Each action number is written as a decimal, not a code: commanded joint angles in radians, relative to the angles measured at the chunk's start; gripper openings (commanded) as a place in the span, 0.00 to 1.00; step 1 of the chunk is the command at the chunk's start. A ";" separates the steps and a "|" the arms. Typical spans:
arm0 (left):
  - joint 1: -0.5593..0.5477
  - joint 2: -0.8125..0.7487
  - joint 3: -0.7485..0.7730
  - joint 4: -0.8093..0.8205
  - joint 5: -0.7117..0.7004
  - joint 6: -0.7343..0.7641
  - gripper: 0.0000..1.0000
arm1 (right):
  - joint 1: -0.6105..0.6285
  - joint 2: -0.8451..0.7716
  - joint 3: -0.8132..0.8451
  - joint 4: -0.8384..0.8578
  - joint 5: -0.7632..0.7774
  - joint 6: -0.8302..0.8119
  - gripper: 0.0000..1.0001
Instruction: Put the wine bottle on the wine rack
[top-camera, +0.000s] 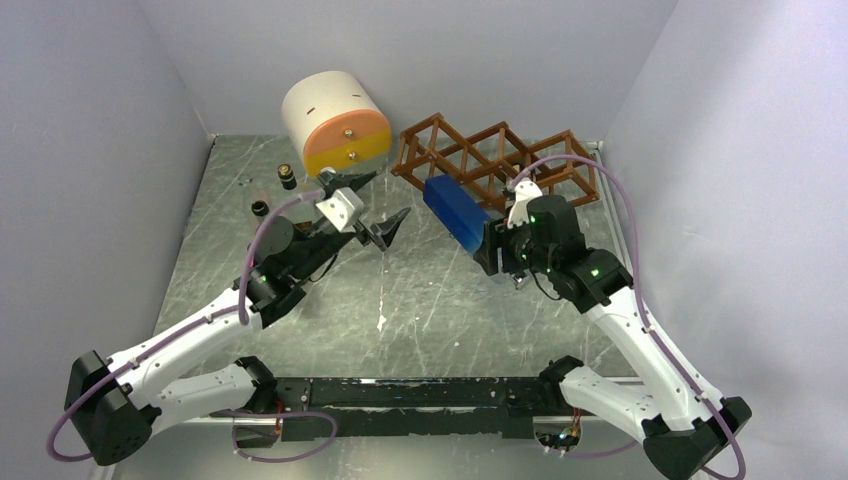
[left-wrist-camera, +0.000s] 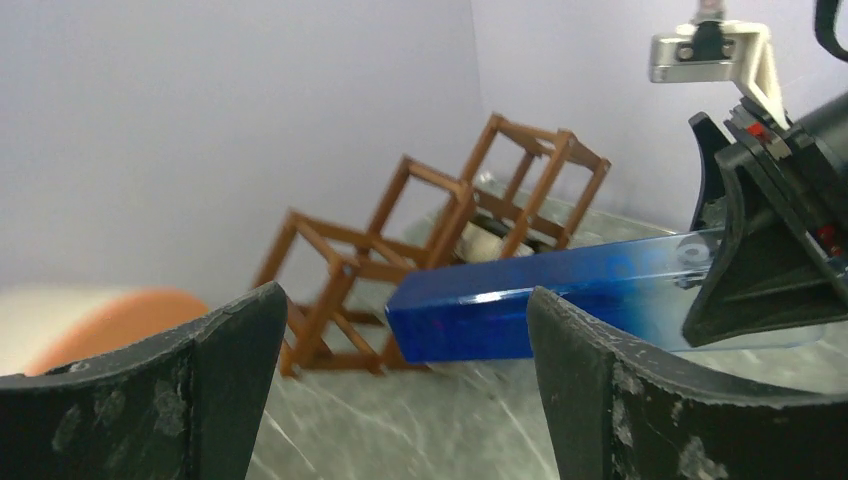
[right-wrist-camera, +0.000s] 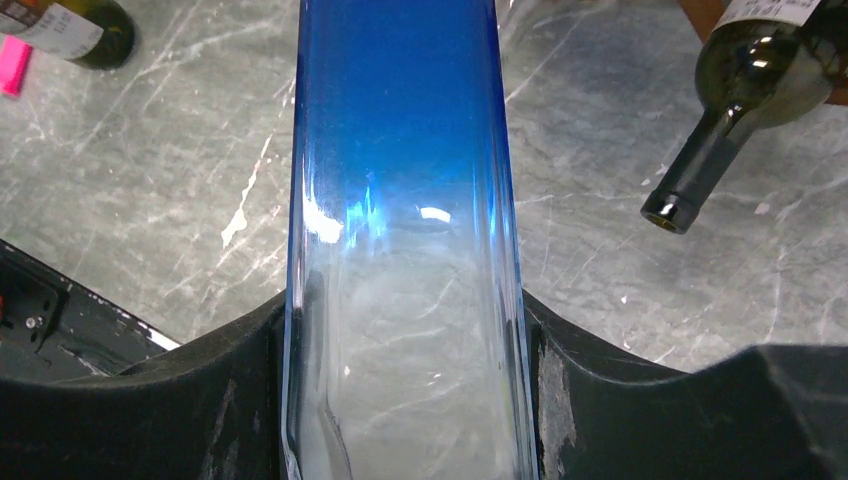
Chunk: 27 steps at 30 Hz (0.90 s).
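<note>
My right gripper (top-camera: 497, 250) is shut on the clear end of a square wine bottle (top-camera: 455, 212) that fades from clear to deep blue. It holds the bottle nearly level above the table, blue end toward the reddish-brown lattice wine rack (top-camera: 420, 128) at the back right. The bottle (right-wrist-camera: 400, 120) fills the right wrist view between the pads of my right gripper (right-wrist-camera: 405, 330). My left gripper (top-camera: 372, 205) is open and empty, left of the bottle. In the left wrist view the left gripper (left-wrist-camera: 405, 340) frames the bottle (left-wrist-camera: 520, 305) and the rack (left-wrist-camera: 340, 262).
A round cream-and-orange drawer unit (top-camera: 335, 120) stands at the back left. A green bottle (right-wrist-camera: 750, 65) lies at the rack, neck toward me. Another green bottle (right-wrist-camera: 85, 25) lies on the table. Two small dark objects (top-camera: 287, 177) sit at the left. Walls enclose three sides.
</note>
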 joint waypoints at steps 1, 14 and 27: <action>-0.006 -0.016 0.055 -0.234 -0.154 -0.332 0.94 | 0.001 -0.050 -0.025 0.260 -0.005 0.009 0.00; -0.006 -0.072 0.143 -0.536 -0.057 -0.471 0.93 | 0.002 -0.022 -0.212 0.578 -0.012 0.125 0.00; -0.006 -0.090 0.143 -0.547 -0.043 -0.462 0.93 | 0.021 0.000 -0.283 0.731 0.101 0.206 0.00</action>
